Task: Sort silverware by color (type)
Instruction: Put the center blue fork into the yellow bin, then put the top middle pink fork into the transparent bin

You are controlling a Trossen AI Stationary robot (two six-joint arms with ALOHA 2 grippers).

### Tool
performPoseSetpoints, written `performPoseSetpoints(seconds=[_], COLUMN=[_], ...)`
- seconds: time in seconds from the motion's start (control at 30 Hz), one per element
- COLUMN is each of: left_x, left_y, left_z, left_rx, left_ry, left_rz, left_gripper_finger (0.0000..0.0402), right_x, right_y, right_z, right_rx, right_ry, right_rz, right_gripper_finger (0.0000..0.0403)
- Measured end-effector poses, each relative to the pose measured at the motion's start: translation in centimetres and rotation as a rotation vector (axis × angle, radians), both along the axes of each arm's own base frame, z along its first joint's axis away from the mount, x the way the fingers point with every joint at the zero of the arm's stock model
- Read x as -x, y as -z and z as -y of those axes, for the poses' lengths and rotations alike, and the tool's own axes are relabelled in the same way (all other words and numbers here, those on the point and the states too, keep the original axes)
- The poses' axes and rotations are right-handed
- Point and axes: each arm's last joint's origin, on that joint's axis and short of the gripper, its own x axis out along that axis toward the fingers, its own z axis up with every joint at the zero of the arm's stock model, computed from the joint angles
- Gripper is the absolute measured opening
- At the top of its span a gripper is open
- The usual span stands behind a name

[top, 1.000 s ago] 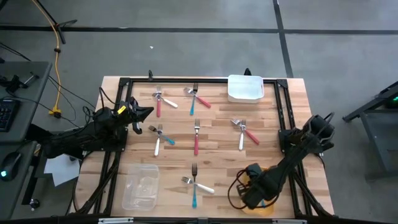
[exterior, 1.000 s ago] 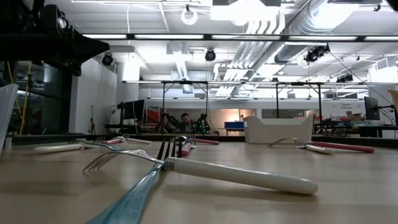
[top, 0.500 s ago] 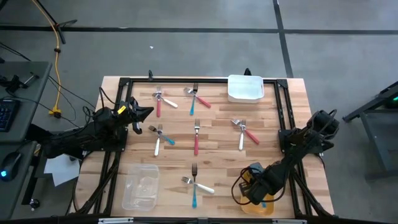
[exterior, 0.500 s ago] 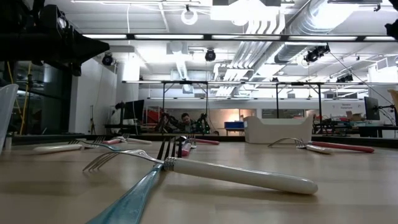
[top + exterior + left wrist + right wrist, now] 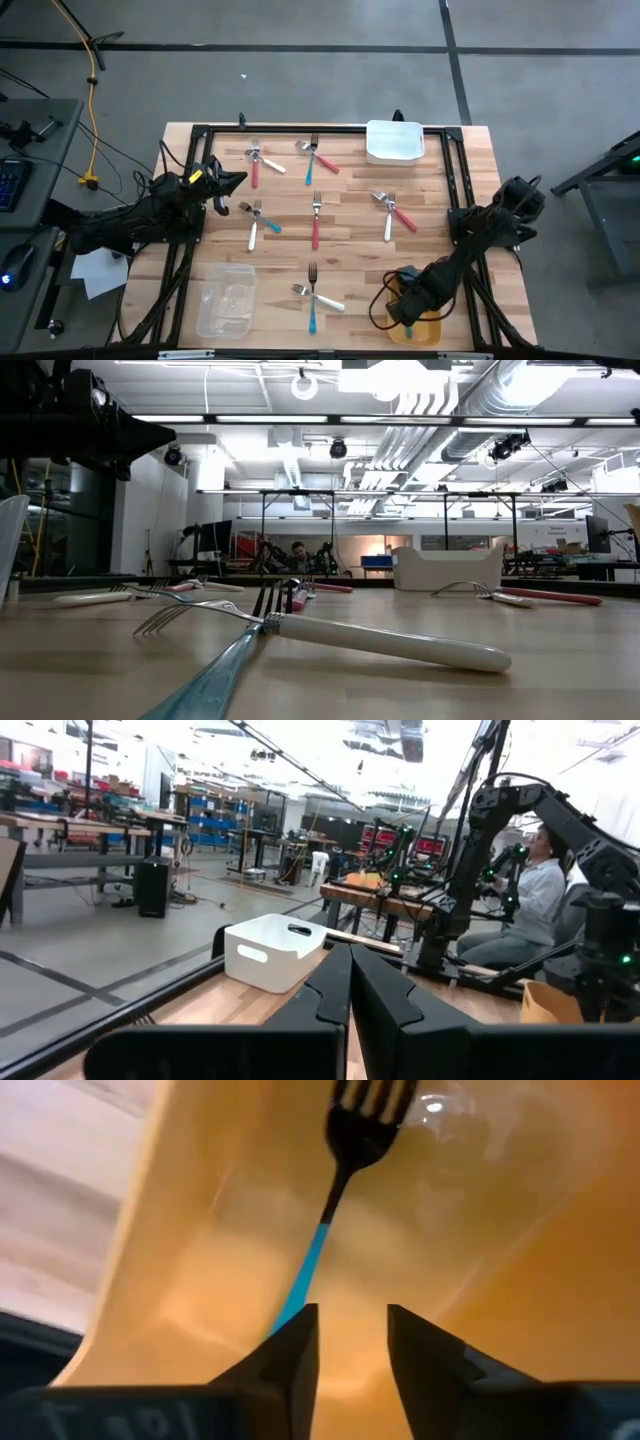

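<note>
Wood planks make up the bench [image 5: 350, 215], seen from above with forks spread over it. Two pairs lie near the far edge: a red-handled fork [image 5: 254, 168] crossed with a white one [image 5: 268, 162], and a teal fork [image 5: 311, 160] crossed with a red one [image 5: 322, 160]. A white tub [image 5: 394, 141] is set at the far right corner. Across the middle, a white fork [image 5: 253, 228] and a teal fork [image 5: 262, 220] lie together toward the left edge, a single red fork [image 5: 316, 222] lies at the centre, and a white fork [image 5: 388, 220] and red fork [image 5: 401, 213] cross toward the right edge. Near the front edge a teal fork [image 5: 312, 302] and a white fork [image 5: 320, 298] cross, beside a clear tub [image 5: 226, 299] at the front left. The left gripper [image 5: 232, 182] is held over the left edge; the right gripper [image 5: 404, 312] is lowered into a yellow tub [image 5: 428, 332] at the front right.

From bench height, the white fork [image 5: 385, 641] is seen lying over the teal fork [image 5: 205, 685].

In the left wrist view, the left gripper [image 5: 350, 982] has its jaws pressed together, holding nothing.

In the right wrist view, the right gripper [image 5: 350, 1342] has its jaws narrowly parted, and a teal-handled fork [image 5: 335, 1210] lies inside the yellow tub [image 5: 500, 1230], free of the jaws.
</note>
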Motion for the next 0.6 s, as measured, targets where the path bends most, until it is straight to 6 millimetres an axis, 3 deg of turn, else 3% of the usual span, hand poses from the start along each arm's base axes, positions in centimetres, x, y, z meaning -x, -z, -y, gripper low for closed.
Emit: performPoseSetpoints(seconds=[0.2, 0.47, 0.6], left_x=[0.1, 0.1, 0.2], left_y=[-0.2, -0.5, -0.7], left_z=[-0.1, 0.0, 0.0], left_rx=[-0.045, -0.123, -0.164], left_ry=[-0.032, -0.050, -0.059], left_rz=[0.011, 0.006, 0.015], left_gripper_finger=[0.0000, 0.0000, 0.0000], right_x=[-0.8, -1.0, -1.3], right_y=[-3.1, -8.0, -9.0], right_z=[1.5, 6.0, 9.0], right_rx=[-0.015, 0.140, 0.243], right_ry=[-0.125, -0.301, -0.380], right_rz=[0.044, 0.218, 0.348], right_gripper_finger=[0.0119, 0.0012, 0.0008])
